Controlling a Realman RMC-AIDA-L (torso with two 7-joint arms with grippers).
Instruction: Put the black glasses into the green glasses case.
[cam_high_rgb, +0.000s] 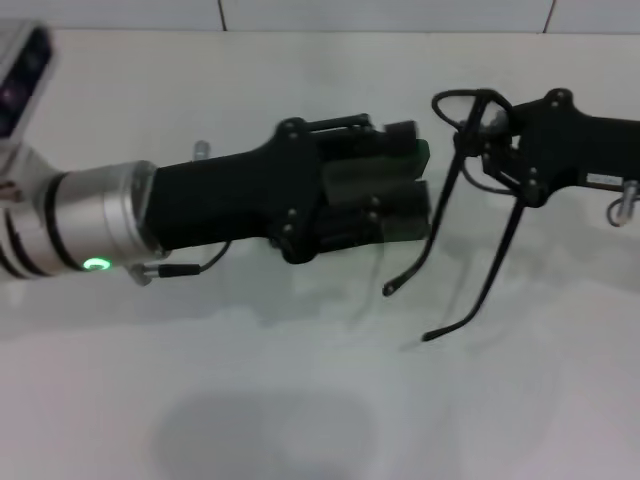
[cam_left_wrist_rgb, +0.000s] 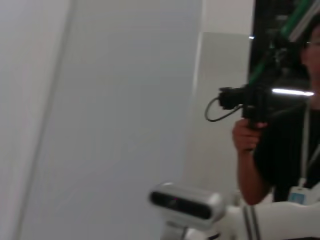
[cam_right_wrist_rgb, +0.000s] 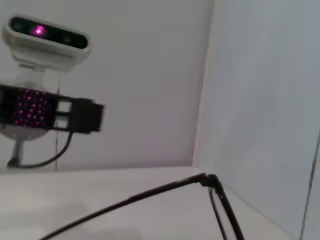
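My left gripper (cam_high_rgb: 418, 186) reaches in from the left and is part open and empty, above the green glasses case (cam_high_rgb: 404, 158) on the white table. Its dark green halves show between and around the fingers. My right gripper (cam_high_rgb: 492, 140) comes in from the right and is shut on the front of the black glasses (cam_high_rgb: 497, 258). The two slim temple arms hang unfolded toward the table, just right of the case. In the right wrist view a temple arm and hinge of the glasses (cam_right_wrist_rgb: 150, 192) cross the picture. The left wrist view shows neither thing.
The white table (cam_high_rgb: 300, 400) lies below both arms. A white wall (cam_high_rgb: 400, 12) stands at its far edge. The left wrist view shows a person (cam_left_wrist_rgb: 280, 150) holding a device, and the camera on my right arm.
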